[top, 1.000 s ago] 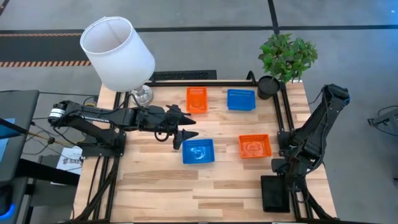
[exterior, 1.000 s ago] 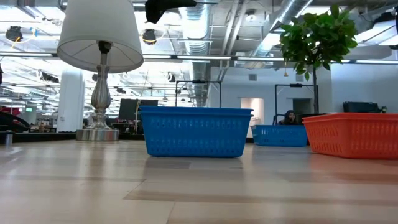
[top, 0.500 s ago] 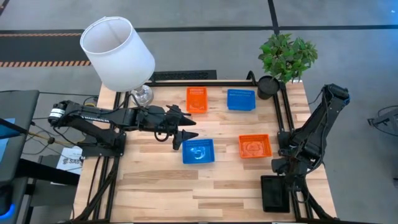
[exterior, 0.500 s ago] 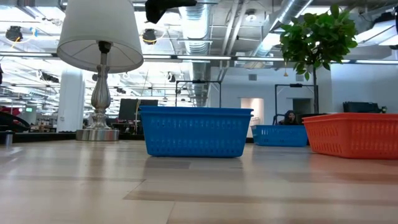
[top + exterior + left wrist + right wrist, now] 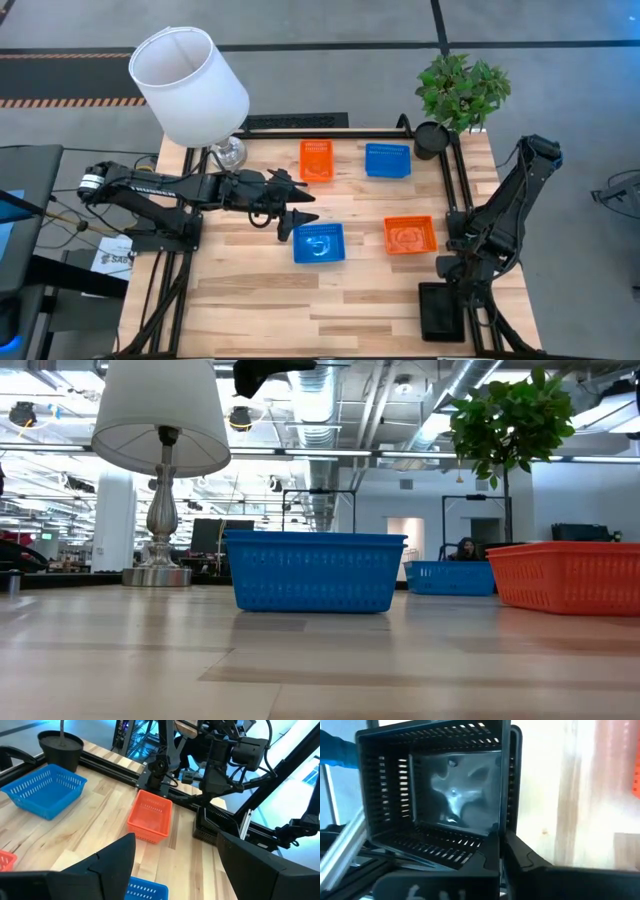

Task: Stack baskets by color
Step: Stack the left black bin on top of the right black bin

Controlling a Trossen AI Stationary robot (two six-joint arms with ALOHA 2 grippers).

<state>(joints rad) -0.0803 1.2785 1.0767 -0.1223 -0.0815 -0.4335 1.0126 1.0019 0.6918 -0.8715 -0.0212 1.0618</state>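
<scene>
Four baskets lie singly on the tabletop (image 5: pixel 250 300); two black ones are stacked. A red-orange basket (image 5: pixel 316 160) and a blue basket (image 5: pixel 387 160) are set side by side at the far edge. A second blue basket (image 5: pixel 319 243) and a second red-orange basket (image 5: pixel 410 235) are set nearer the middle, well apart from each other. The black baskets are located at the near right corner, beside the base of the right arm.

The left claw (image 5: pixel 288 222) is held above the tabletop just beside the near blue basket, on the side towards the lamp (image 5: pixel 190 85). Its fingers are spread wide and nothing is gripped. The right claw (image 5: pixel 500 851) is positioned at the rim of a black basket. Its fingers are seen pressed together; whether the basket wall is pinched between them cannot be told.

Probable faults from this state:

- If the left claw is lowered off-line, the thin mesh wall may be pushed rather than straddled, and the light basket may be slid across the wood.
- If the right claw has closed beside the rim, a black basket may be left behind or tipped off the tabletop edge when the arm is raised.
- The lamp base stands near the left arm and may be struck during a wide swing.
</scene>
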